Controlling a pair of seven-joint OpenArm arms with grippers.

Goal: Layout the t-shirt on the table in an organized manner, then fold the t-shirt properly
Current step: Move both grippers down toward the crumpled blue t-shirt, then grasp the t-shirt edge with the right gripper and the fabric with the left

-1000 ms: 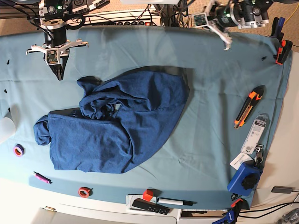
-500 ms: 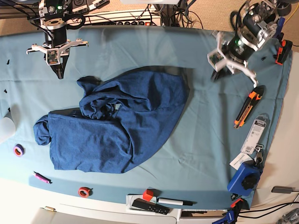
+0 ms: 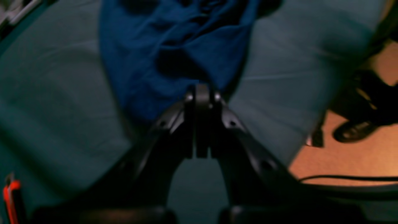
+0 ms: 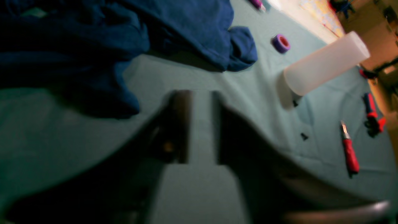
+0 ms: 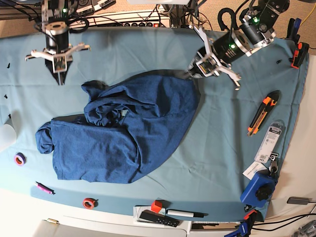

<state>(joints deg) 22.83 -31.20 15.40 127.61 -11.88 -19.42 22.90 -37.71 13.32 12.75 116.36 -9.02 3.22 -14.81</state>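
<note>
At the base view's far left edge a translucent white bottle [image 4: 325, 63] stands upright on the table [image 5: 232, 143], with a purple tape roll [image 5: 19, 159] just below it near the front edge. The right gripper [image 5: 59, 79] hangs over the bare teal cloth at the back left, pointing down, just beyond the shirt's rear corner and not touching it — its fingers [image 4: 182, 124] stand apart with a strip of cloth showing between them.

The t-shirt [image 5: 123, 128] lies in a crumpled heap left of centre, one sleeve bunched toward the left edge, deep folds piled in its middle, the right side spreading in a smooth rounded lobe. A red tape roll [image 5: 89, 203] sits near the front edge below it.

The left gripper [image 5: 190, 75] reaches in from the back right, its tip at the shirt's upper right edge — the fingers [image 3: 202, 102] are pressed together, and they hold no fabric.

Further right, an orange utility knife [image 5: 262, 113] lies on the cloth, and a blue box [image 5: 258, 189] sits at the right front corner.
</note>
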